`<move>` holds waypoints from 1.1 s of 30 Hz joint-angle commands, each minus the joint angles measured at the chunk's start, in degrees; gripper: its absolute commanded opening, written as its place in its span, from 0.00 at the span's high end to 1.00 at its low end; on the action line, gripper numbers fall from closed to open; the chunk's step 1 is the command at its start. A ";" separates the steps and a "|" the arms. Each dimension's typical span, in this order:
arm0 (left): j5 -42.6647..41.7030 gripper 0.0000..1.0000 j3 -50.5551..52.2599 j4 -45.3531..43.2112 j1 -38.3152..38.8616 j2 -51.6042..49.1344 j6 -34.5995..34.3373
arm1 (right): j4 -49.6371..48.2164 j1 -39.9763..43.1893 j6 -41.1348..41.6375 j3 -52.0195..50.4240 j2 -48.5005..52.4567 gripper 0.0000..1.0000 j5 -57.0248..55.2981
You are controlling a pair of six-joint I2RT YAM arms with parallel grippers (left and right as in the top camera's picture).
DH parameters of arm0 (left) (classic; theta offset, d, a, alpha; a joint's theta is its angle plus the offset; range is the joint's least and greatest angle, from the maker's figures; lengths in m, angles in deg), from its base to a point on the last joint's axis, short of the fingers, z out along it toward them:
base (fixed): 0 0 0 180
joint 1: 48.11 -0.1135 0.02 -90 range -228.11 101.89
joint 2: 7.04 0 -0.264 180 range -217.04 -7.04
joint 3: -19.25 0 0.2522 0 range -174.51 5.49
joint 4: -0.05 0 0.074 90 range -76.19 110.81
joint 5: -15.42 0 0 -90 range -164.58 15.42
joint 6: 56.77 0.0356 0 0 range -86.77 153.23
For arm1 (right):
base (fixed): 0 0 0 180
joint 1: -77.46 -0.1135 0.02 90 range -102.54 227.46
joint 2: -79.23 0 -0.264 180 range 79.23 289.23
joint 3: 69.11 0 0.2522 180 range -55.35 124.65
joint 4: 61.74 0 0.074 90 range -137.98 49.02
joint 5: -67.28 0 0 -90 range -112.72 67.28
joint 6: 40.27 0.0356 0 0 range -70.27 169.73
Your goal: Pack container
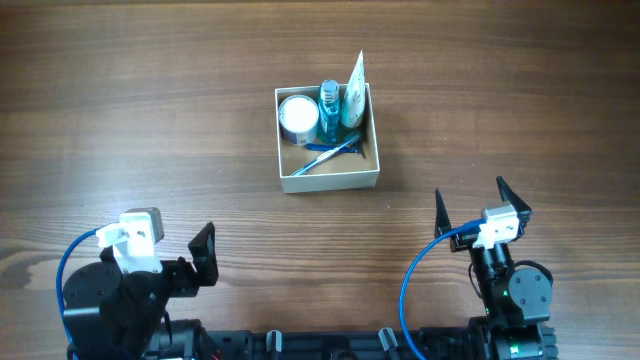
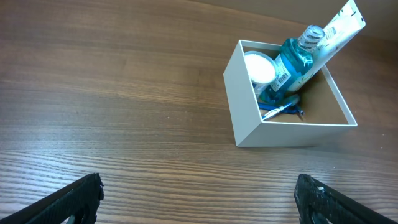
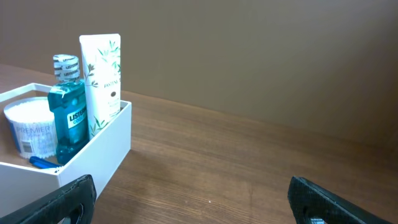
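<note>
Both arms sit tucked back, left gripper (image 2: 199, 182) and right gripper (image 1: 469, 198) with jaws spread wide apart.

A brown wooden table (image 1: 150, 120) with a pronounced lengthwise grain fills the overhead view. Five toiletries are grouped close together on its far middle part. A small round jar (image 1: 298, 116) with a white lid sits at the left of the group. Just beside it stands a bottle of teal-blue liquid (image 1: 330, 110) with a ribbed white cap and a barcode label (the barcode shows only in the left wrist view). A white tube (image 1: 353, 95) printed with green leaves stands on end against the bottle's right side, its flat crimped end up. Two slim items, razor or brush, lie flat in front of them.
</note>
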 commanded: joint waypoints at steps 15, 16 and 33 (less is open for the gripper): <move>-0.68 0.00 0.15 -0.15 -0.15 0.37 0.48 | -0.17 -0.07 -0.55 -0.04 -0.44 0.00 0.85; -0.68 0.00 0.15 -0.13 -0.15 0.37 0.48 | -0.17 -0.07 -0.55 -0.04 -0.46 0.00 0.85; 3.02 0.00 36.41 -48.04 6.32 19.10 8.07 | -0.17 -0.07 -0.55 -0.04 -0.46 0.00 0.87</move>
